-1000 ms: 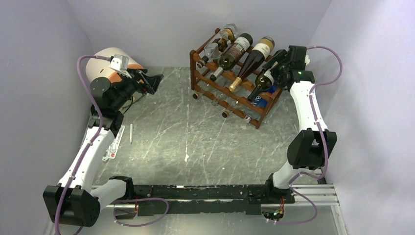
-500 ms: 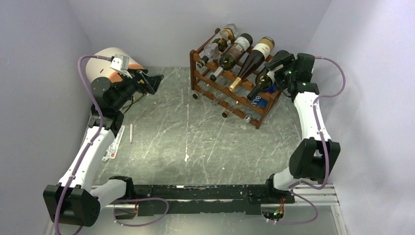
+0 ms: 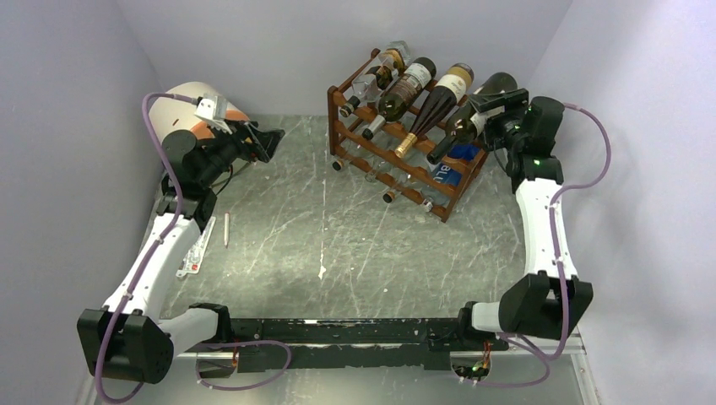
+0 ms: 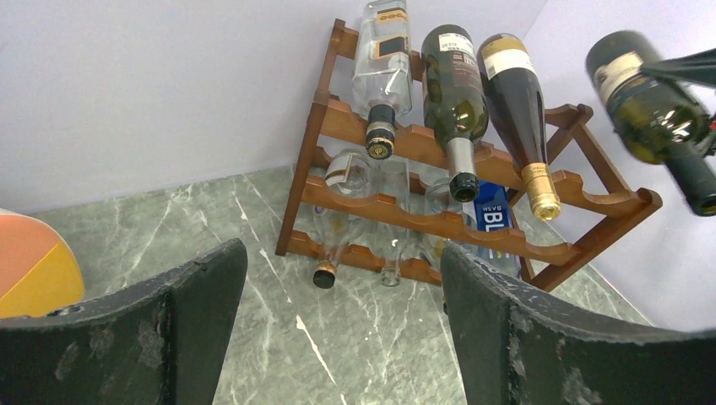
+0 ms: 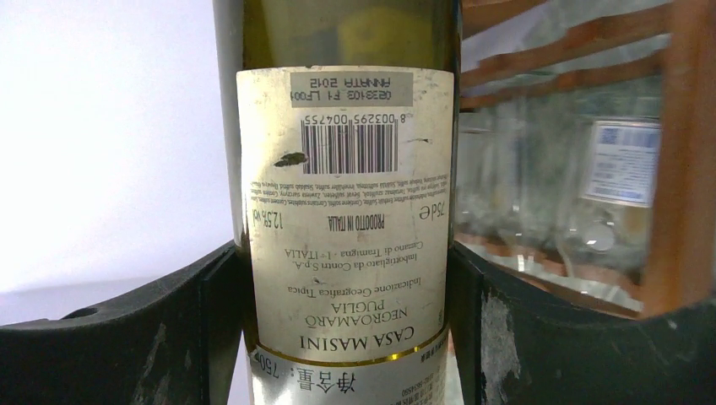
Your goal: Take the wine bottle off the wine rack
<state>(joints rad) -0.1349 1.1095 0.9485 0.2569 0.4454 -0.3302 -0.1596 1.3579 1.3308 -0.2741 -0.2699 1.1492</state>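
The left hand [image 4: 342, 325] is hanging wide open over the bench [image 3: 338, 245], to the left of the wine rack [image 4: 422, 145]. At the rack's right end, the right hand [image 5: 346, 278] is gripping the wine bottle [image 3: 463, 126] around its labelled body. The bottle is hanging tilted just above the rack's top rail, neck downward, and it seems not to be touching the rack.

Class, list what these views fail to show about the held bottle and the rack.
- Right wrist: wine bottle neck and base cut off by frame edges.
- Left wrist: its neck tip runs past the right edge.
- Top: lower-tier bottles in the wine rack partly hidden under upper bottles.
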